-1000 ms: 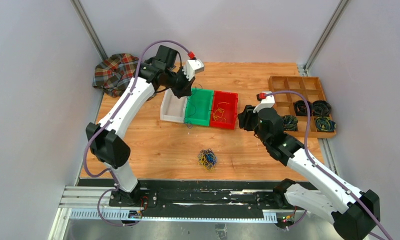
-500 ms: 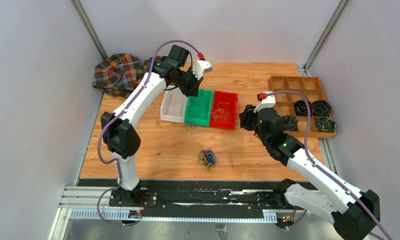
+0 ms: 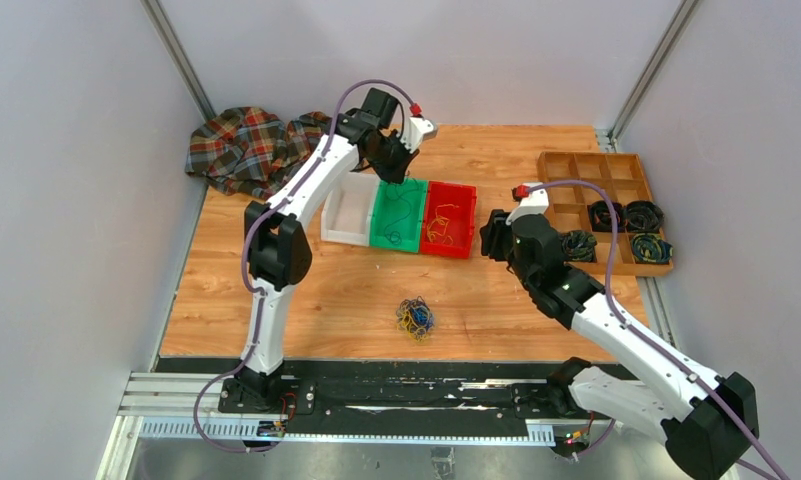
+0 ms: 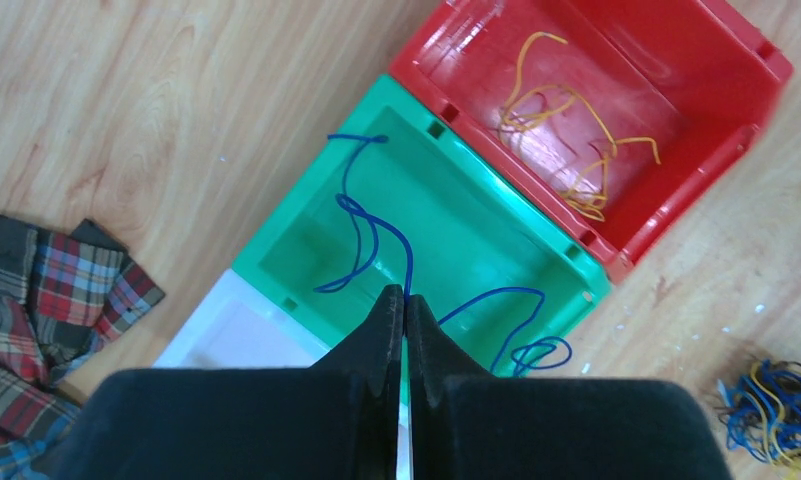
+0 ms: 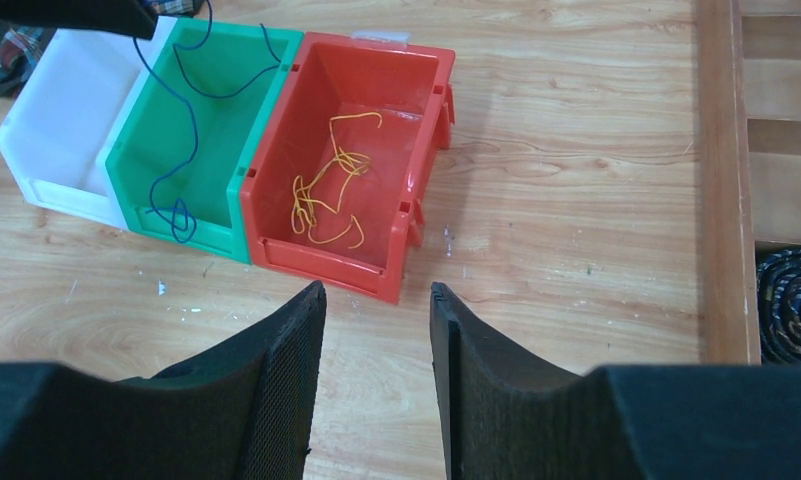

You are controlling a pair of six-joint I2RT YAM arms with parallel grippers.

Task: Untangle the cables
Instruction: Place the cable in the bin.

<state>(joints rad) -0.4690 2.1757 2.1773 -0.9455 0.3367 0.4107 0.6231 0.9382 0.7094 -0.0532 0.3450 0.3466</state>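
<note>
The multicoloured clump of cables (image 3: 414,318) lies on the wooden table in front of the bins, and its edge shows in the left wrist view (image 4: 771,400). My left gripper (image 3: 397,180) (image 4: 405,297) is above the green bin (image 3: 385,241) (image 4: 481,232), shut on a blue cable (image 4: 361,215) (image 5: 190,120). The cable hangs into the bin, with its end looped over the near rim. My right gripper (image 3: 490,236) (image 5: 376,292) is open and empty, just right of the red bin (image 3: 452,188) (image 5: 361,62).
The red bin (image 4: 696,60) holds loose yellow wires (image 4: 566,130) (image 5: 326,185). A white bin (image 3: 344,216) (image 4: 226,335) stands left of the green one. A wooden divided tray (image 3: 576,165) with dark coiled bundles (image 3: 626,215) is at right. A plaid cloth (image 3: 241,145) lies at back left.
My left arm has swung right, from over the white and green bins to over the green bin, with the blue cable now trailing into it. The right arm has barely moved.
</note>
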